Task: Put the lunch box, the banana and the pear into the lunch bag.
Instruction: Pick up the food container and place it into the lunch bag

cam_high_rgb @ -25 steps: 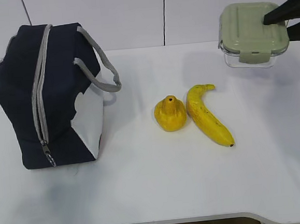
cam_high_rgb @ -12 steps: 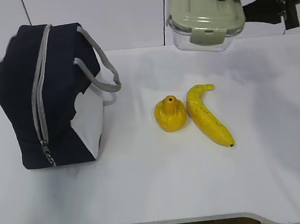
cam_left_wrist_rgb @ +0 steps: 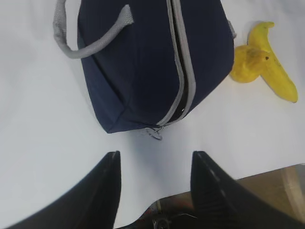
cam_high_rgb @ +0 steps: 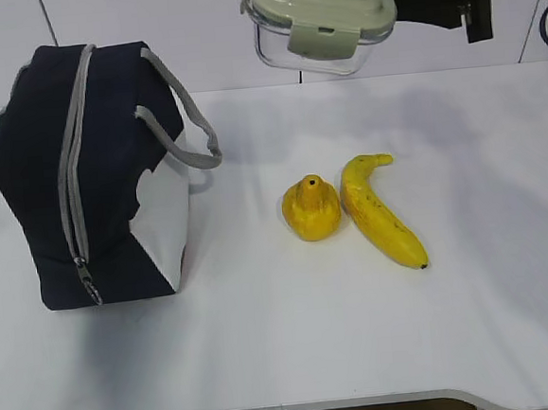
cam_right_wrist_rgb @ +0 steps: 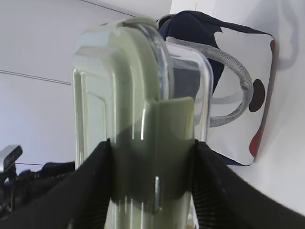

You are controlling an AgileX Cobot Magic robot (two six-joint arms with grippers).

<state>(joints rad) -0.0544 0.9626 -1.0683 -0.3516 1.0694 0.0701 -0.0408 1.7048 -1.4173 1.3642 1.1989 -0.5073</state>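
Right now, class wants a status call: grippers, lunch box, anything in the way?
Right gripper clamped on lunch box, held high over the table. Left gripper open, empty, near lunch bag. Bag zipper looks open. Pear, banana on table.

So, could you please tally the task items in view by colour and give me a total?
Yellow: 2, the banana and the pear, both on the table.
Navy blue: 1, the lunch bag.
Pale green and clear: 1, the lunch box, held in the air by the right hand.
Total: 4
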